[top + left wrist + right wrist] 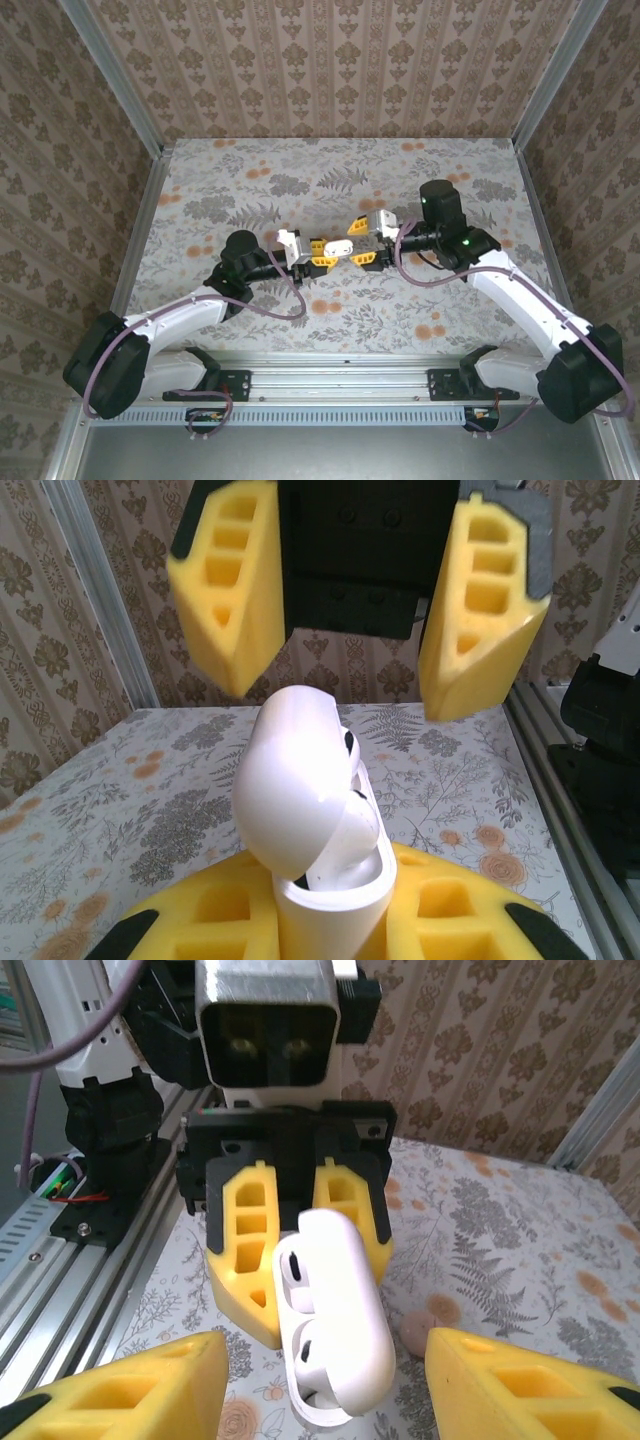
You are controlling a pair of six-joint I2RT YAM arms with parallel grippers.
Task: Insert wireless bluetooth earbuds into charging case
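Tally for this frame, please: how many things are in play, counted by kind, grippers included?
case: 1, lid up
earbuds: 2, both seated in the case as far as the right wrist view shows
grippers: 2, left gripper shut on the case, right gripper with jaws open
total: 5

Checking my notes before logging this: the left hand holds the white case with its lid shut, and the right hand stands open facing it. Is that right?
Not quite. The lid is open, tipped back off the case, as the left wrist view shows. The rest holds: the left hand grips the case and the right hand stands open facing it.
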